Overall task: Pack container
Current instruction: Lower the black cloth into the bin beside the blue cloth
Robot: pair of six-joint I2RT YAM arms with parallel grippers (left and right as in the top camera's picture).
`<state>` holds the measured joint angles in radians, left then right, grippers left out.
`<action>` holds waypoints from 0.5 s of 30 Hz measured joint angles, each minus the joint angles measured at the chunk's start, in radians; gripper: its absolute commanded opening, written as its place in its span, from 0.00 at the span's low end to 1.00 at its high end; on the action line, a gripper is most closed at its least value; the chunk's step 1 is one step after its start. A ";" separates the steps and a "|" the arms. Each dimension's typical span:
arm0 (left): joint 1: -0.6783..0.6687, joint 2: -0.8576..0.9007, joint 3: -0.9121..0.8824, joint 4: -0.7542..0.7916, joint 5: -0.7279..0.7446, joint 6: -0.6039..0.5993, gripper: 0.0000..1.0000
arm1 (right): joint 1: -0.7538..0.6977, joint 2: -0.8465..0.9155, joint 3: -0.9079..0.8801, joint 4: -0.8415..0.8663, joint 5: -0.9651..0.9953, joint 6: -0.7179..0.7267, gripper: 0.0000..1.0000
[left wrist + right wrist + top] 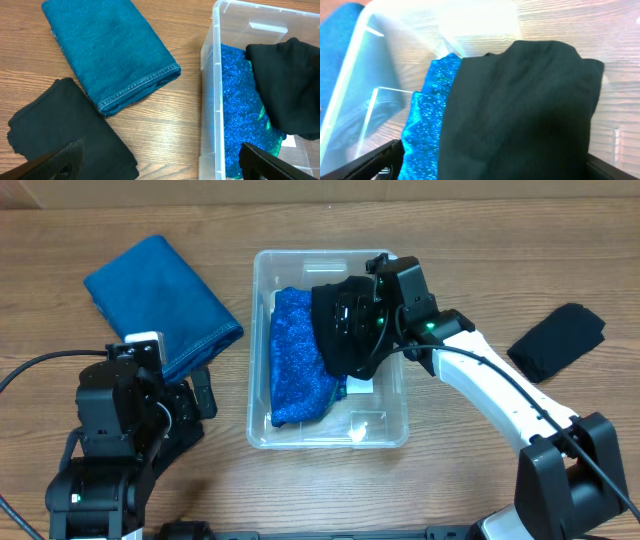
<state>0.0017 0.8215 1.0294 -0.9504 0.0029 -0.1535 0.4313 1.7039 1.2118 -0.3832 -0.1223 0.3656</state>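
The clear container (257,330) stands mid-table, with a small white label (366,423) on its bottom. A sparkly blue cloth (298,355) lies inside along its left side. A black cloth (340,340) lies partly over the blue one. My right gripper (368,308) hovers over the container's far right; in the right wrist view its fingers (492,170) are spread wide on either side of the black cloth (520,110). My left gripper (160,167) is open and empty, high over the table left of the container wall (210,100).
A folded teal towel (160,300) lies at the far left. Another black cloth (557,340) lies at the right. A further black cloth (65,130) lies under my left gripper's left finger, hidden by the arm in the overhead view.
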 measured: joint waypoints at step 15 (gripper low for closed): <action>0.000 0.000 0.000 0.000 0.000 0.000 1.00 | 0.098 -0.036 0.248 -0.272 0.246 -0.103 0.38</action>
<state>0.0017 0.8215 1.0294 -0.9504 0.0029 -0.1535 0.5297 1.6680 1.4597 -0.6556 0.1238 0.2630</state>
